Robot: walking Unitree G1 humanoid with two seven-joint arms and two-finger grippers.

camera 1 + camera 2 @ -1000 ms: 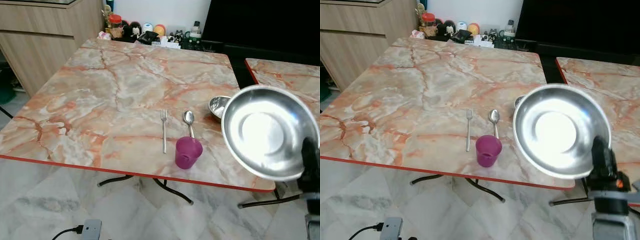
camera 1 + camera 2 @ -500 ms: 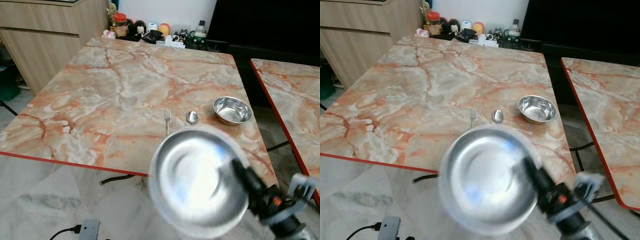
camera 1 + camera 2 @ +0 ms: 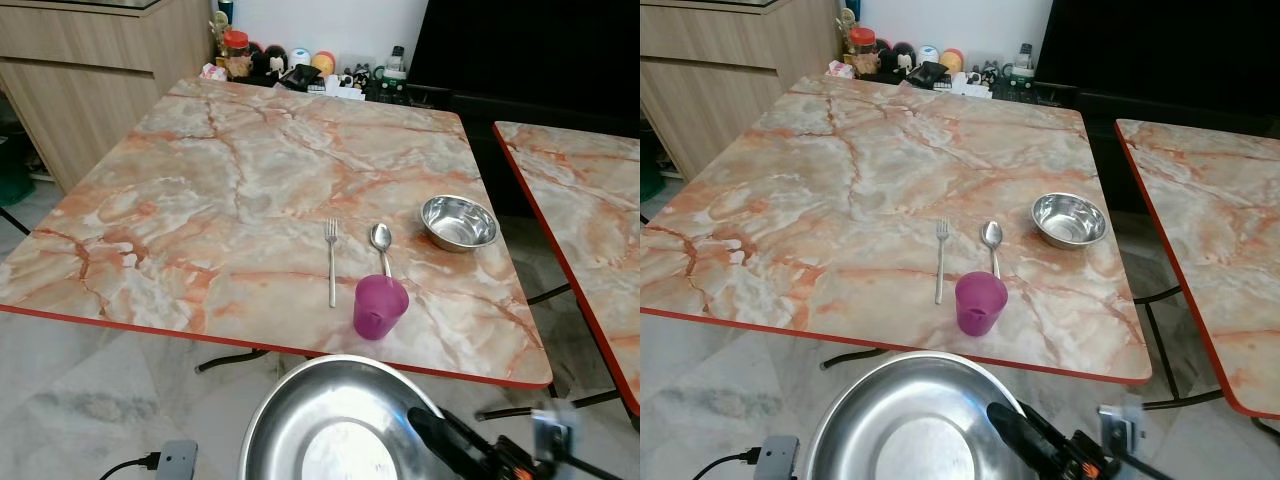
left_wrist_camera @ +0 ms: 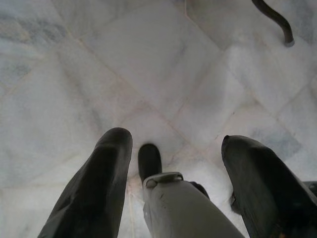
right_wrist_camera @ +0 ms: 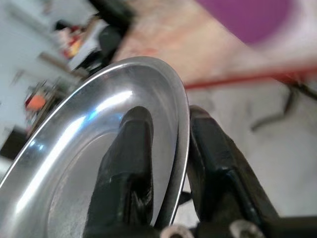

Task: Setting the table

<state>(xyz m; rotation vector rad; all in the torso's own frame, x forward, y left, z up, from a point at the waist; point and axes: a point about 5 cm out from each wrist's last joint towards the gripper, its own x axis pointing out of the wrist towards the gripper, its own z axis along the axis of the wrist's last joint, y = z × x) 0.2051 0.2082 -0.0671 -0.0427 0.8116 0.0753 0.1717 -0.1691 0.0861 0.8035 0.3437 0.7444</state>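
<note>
- The right gripper (image 5: 168,163) is pinching the rim of a steel plate (image 3: 330,425), one black finger lying inside the dish and the other pressing on its outer side.
- The plate is hanging low in front of the table (image 3: 200,200), off its near red edge and over the pale marble floor (image 3: 90,400), its hollow facing up toward the head camera.
- On the table a purple cup (image 3: 379,306) is standing upright close to the near edge.
- A fork (image 3: 331,260) and a spoon (image 3: 381,243) are lying side by side just behind the cup, their handles pointing toward the near edge; the spoon's handle is running down behind the cup.
- A small steel bowl (image 3: 459,222) is sitting to the right of the spoon, apart from it, near the table's right edge.
- Jars and small clutter (image 3: 290,65) are crowding the far edge of the table against the wall.
- A second marble table (image 3: 590,200) is standing to the right, across a gap.
- The left gripper (image 4: 173,163) is hanging idle over the floor, its two fingers spread wide with nothing between them.
</note>
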